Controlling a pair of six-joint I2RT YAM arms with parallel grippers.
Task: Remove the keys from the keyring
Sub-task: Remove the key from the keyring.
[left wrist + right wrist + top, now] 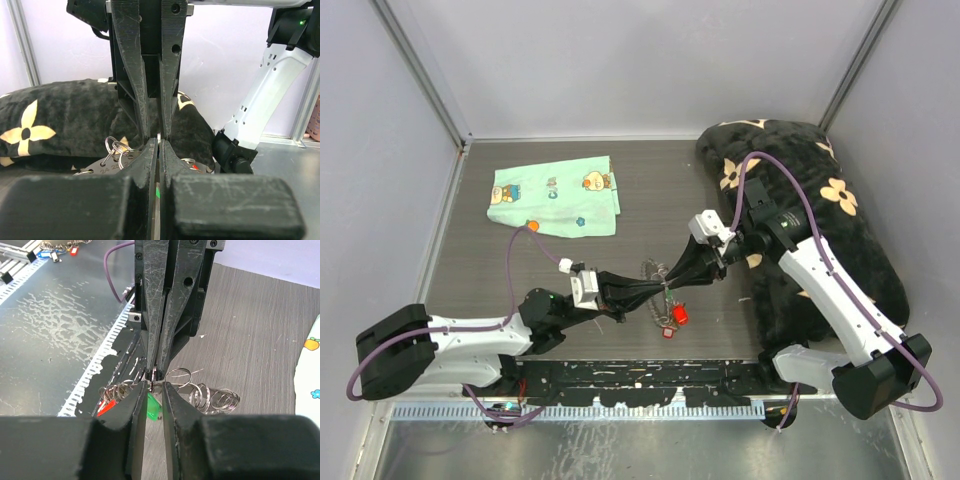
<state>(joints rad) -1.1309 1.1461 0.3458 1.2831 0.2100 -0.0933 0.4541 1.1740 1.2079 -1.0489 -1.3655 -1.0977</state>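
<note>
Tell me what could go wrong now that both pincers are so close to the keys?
1. The left pincer pinches only thin wire of the keyring; a tug might make it slip out.
2. The right pincer, jaws slightly apart, sits tip to tip with it, so they could bump.
3. The green key lies right under the tips and might get nipped instead.

Silver keyring (pixel 652 271), mint cartoon cloth (pixel 555 198), black flowered cushion (pixel 820 200)
</note>
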